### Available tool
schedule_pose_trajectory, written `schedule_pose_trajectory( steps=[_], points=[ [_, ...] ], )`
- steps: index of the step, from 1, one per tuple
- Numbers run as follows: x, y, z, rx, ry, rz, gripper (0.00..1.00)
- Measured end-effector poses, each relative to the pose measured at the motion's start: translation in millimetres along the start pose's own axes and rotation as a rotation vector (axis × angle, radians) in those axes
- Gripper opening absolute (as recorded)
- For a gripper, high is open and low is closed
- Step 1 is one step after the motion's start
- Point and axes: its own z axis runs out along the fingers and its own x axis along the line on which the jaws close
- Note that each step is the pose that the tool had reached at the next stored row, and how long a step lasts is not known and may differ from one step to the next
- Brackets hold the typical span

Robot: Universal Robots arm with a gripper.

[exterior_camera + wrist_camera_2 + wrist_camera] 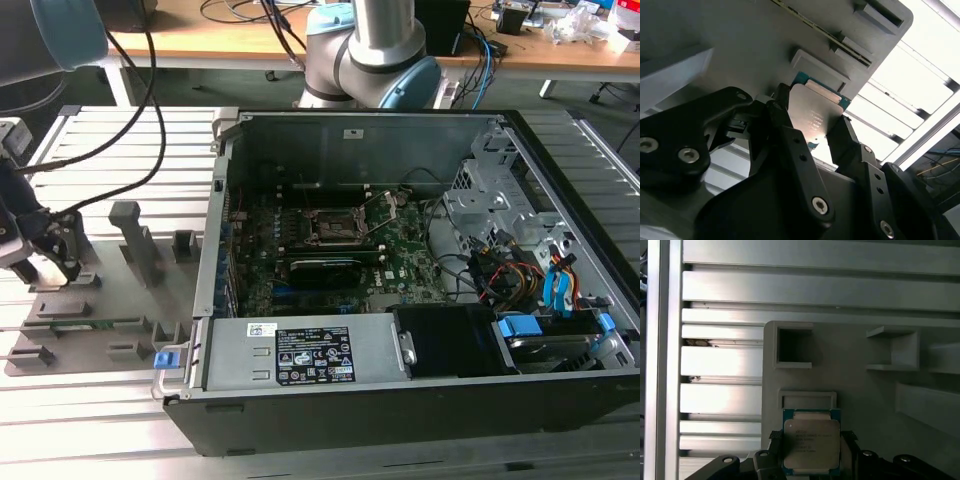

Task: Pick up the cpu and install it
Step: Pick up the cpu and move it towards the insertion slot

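Note:
The cpu (811, 440) is a flat square chip with a silver-grey top plate and a green rim. In both wrist views it sits between the black fingers (772, 442) of my gripper (811, 455), just above the grey parts tray (865, 405). One finger (782, 107) presses one edge of the cpu (815, 107) and the other presses the opposite edge, so my gripper (812, 120) is shut on it. In the exterior view my gripper (52, 258) hangs over the tray (120, 300) at the exterior view's left. The motherboard socket (335, 226) lies inside the open computer case (400, 400).
A long thin green memory stick (62, 322) lies in the tray near my gripper. The tray carries raised blocks and posts (135, 240). The case walls stand high around the motherboard. Black cables (150, 90) trail from the arm across the slatted aluminium table (100, 440).

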Motion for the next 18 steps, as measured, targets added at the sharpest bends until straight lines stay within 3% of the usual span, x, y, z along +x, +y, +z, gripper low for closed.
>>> schedule_pose_trajectory(
  steps=[4,7,18],
  points=[
    [-0.2,-0.1,-6.2,0.0,0.0,0.0,0.55],
    [-0.4,-0.2,-16.2,0.0,0.0,0.0,0.55],
    [-1.0,-0.5,-37.6,0.0,0.0,0.0,0.55]
  ],
)
